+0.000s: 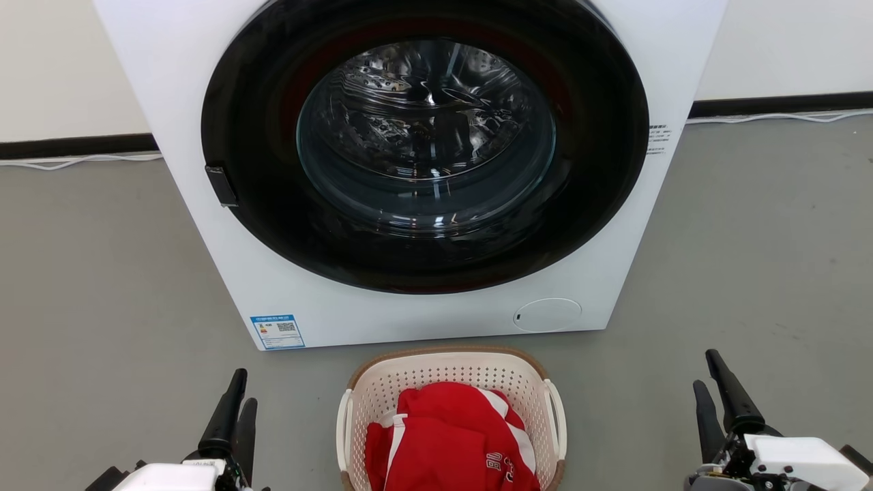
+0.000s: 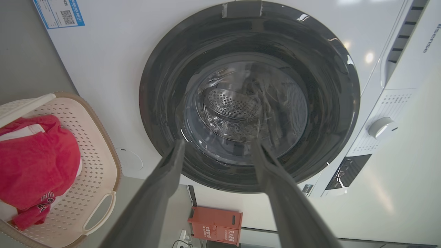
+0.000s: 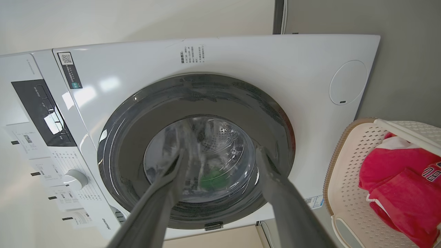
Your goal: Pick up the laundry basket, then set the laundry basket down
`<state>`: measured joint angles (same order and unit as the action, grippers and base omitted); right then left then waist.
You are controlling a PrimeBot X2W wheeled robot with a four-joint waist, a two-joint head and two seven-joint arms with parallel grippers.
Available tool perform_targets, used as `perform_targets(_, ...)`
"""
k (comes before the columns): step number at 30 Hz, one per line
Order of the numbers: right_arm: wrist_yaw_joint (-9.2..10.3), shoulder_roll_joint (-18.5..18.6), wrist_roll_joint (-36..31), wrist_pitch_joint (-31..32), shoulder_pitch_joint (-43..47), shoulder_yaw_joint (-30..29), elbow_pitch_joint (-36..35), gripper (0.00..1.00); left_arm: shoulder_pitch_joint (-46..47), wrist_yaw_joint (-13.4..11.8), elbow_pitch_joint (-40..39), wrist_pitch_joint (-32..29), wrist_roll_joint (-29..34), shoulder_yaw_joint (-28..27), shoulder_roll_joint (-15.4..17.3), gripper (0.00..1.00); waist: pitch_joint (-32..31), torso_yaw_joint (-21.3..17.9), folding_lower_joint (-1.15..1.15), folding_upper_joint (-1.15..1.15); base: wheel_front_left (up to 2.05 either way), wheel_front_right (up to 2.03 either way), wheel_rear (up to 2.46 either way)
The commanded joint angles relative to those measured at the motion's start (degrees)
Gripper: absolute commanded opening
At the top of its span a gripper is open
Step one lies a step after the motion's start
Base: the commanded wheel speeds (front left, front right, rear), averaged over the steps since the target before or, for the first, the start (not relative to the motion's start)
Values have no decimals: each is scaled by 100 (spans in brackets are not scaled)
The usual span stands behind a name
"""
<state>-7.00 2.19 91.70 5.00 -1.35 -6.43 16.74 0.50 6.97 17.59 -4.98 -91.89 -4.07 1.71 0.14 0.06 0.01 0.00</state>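
Grey floor [image 1: 89, 286] runs up to a white front-loading washer [image 1: 409, 320]. The laundry basket [image 1: 447, 352] sits on that floor just in front of it, at 6 o'clock in the head view, with a red garment [image 1: 443, 436] heaped inside. The left gripper [image 1: 243, 389] waits at 7 o'clock and the right gripper [image 1: 706, 370] at 5 o'clock. Each is well clear of the basket, with fingers spread apart and holding nothing, and both wrist views show the gap between the fingers. The basket looks like thin perforated plastic. It is probably light even with the cloth in it, and stiff enough to keep its shape, but likely to flex or tip if lifted from one side. Its perforated walls offer little purchase, so the best hold seems to be the two white handles: the left handle [image 1: 343, 426] at the basket's 9 o'clock and the right handle [image 1: 559, 416] at its 3 o'clock, one per gripper, raised evenly.
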Motion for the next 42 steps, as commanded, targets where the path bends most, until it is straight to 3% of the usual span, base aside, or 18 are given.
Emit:
perform_targets(1, -8, 43, -43, -74, -141, 57, -220, 100, 133, 11, -192, 47, 7, 8, 34, 100, 5, 2, 0, 0, 0, 0, 0)
perform_targets(22, -16, 64, -1318, -434, -59, 179, -420, 100, 38, 18, -121, 407, 798, -20, 49, 100, -17, 76, -1, 0, 0, 0, 0)
perform_targets(42, -23, 129, -3556, -770, 7, 274, -627, 100, -33, -40, -102, 748, 2308, -43, 64, 100, -61, 191, -1, 0, 0, 0, 0)
